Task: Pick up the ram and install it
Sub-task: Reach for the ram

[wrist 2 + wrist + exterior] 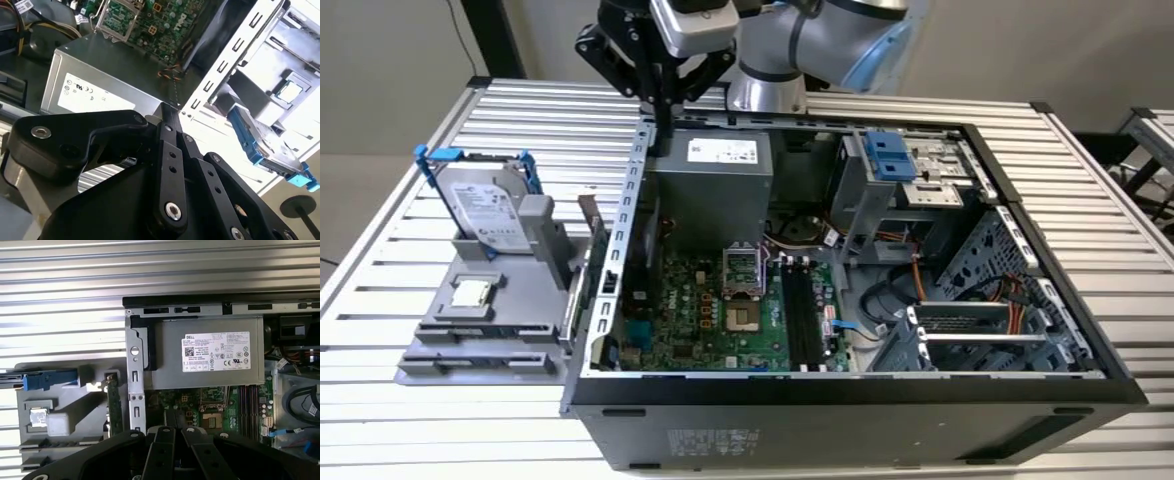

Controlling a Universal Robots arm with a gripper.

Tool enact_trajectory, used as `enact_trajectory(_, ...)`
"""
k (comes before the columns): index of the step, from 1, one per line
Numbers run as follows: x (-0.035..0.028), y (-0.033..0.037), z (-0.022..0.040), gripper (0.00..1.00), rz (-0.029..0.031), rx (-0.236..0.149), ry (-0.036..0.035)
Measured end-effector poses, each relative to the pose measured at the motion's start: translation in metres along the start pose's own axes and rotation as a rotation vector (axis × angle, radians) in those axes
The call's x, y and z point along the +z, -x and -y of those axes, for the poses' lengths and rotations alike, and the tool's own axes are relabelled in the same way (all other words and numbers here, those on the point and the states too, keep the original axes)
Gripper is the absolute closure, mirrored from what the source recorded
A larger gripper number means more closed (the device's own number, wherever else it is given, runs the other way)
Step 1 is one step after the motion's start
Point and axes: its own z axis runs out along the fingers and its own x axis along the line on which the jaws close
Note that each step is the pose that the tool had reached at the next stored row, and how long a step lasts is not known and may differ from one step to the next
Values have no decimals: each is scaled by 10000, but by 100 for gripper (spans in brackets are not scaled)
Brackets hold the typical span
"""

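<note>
Open computer case point(854, 395) on a slatted table point(400, 420). Inside the case are a grey power supply point(710, 185) at its rear and a green motherboard point(720, 300) on its floor. Outside the case, a grey holder point(480, 350) carries a hard drive point(487, 205), a processor point(474, 292) and the ram point(114, 407), set on edge just beside the case's perforated side wall point(630, 230). The gripper point(663, 125), fingers closed on nothing, hangs over that wall at the case's rear corner, above the ram and apart from it.

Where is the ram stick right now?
On the exterior view's left, the ram stands in the gray holder, between the hard drive and the computer case.
</note>
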Motion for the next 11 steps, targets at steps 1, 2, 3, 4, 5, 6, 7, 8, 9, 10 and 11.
enact_trajectory(1,0,-14,-2,100,0,1,0)
enact_trajectory(2,0,-26,-3,100,1,1,0)
enact_trajectory(3,0,-37,-6,100,0,1,0)
enact_trajectory(4,0,-48,-8,100,0,0,0)
enact_trajectory(5,0,-60,-11,100,0,1,0)
enact_trajectory(6,-1,-73,-13,100,0,1,0)
enact_trajectory(7,-1,-87,-16,100,0,1,0)
enact_trajectory(8,-1,-101,-17,100,0,0,0)
enact_trajectory(9,-1,-115,-20,100,0,0,0)
enact_trajectory(10,-1,-131,-22,100,0,0,0)
enact_trajectory(11,-2,-146,-24,100,-1,1,0)
